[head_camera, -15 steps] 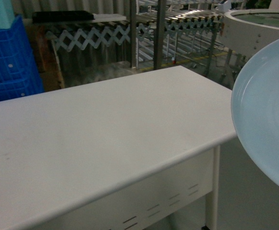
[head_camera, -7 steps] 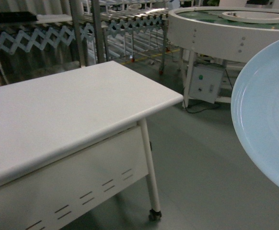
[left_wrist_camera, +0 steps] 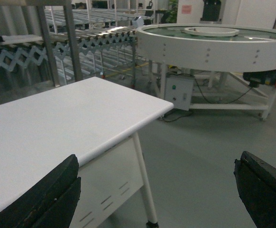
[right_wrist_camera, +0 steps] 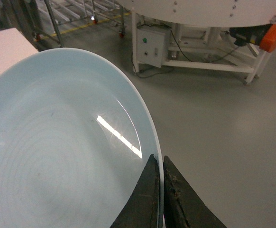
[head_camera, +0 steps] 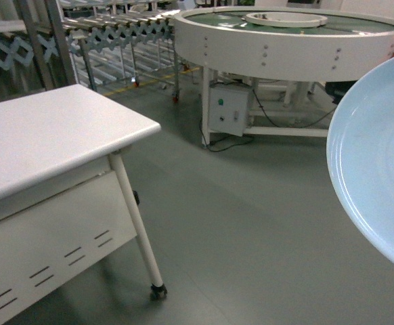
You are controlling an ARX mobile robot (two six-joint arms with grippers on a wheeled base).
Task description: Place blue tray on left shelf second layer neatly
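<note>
The blue tray [head_camera: 380,162] is a pale, glossy round dish filling the right edge of the head view, held in the air above the floor. In the right wrist view the tray [right_wrist_camera: 57,142] stands on edge, and my right gripper [right_wrist_camera: 158,159] is shut on its rim, one finger on each face. My left gripper [left_wrist_camera: 157,161] is open and empty, with a dark finger [left_wrist_camera: 48,194] at each lower corner of its view. Steel rack uprights [left_wrist_camera: 71,42] stand behind the table; I cannot tell whether they belong to the left shelf.
A white wheeled table [head_camera: 41,135] stands at the left, its corner leg on a caster [head_camera: 158,291]. A big round white conveyor [head_camera: 285,40] with a grey control box [head_camera: 227,108] stands ahead. Expandable roller conveyors [head_camera: 116,30] run behind. Grey floor lies between.
The head view has swung to the right: the table has slid left and the round conveyor has moved in toward the centre. The blue tray keeps its place at the right edge.
</note>
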